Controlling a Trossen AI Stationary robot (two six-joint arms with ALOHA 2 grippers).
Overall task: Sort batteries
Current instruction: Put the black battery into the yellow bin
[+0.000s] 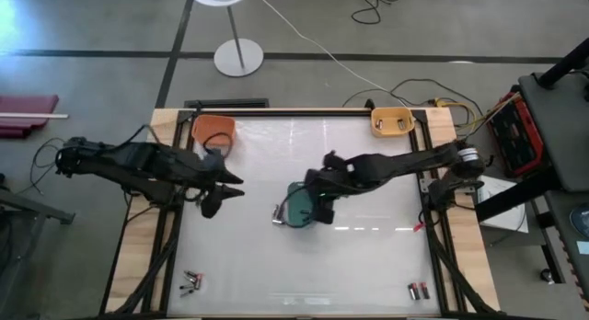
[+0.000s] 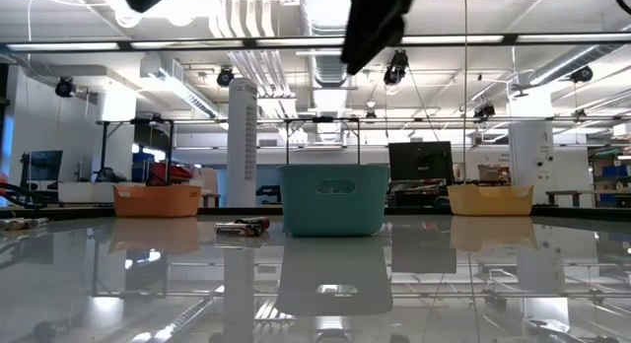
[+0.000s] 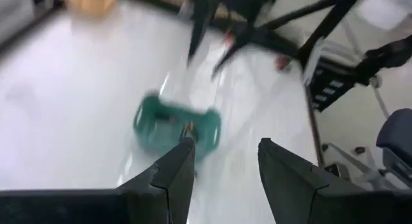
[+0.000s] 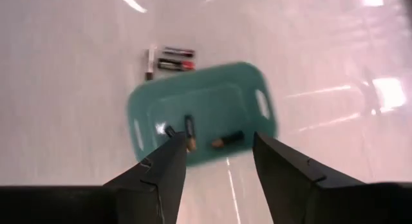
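Note:
A teal bin (image 1: pixel 296 206) stands mid-table and holds a few batteries (image 4: pixel 189 132). Three more batteries (image 4: pixel 168 59) lie on the table just beside it. My right gripper (image 4: pixel 217 140) hangs open above the teal bin with nothing between its fingers. Left of the bin, my left gripper (image 1: pixel 216 199) is raised above the table; it is open (image 3: pixel 225 147) and empty. Other batteries lie near the front left corner (image 1: pixel 191 281) and the front right corner (image 1: pixel 419 290).
An orange bin (image 1: pixel 213 129) stands at the far left of the table and a yellow bin (image 1: pixel 391 120) at the far right. A lamp stand and cables lie on the floor beyond the far edge. Bare table surface stretches along the near side.

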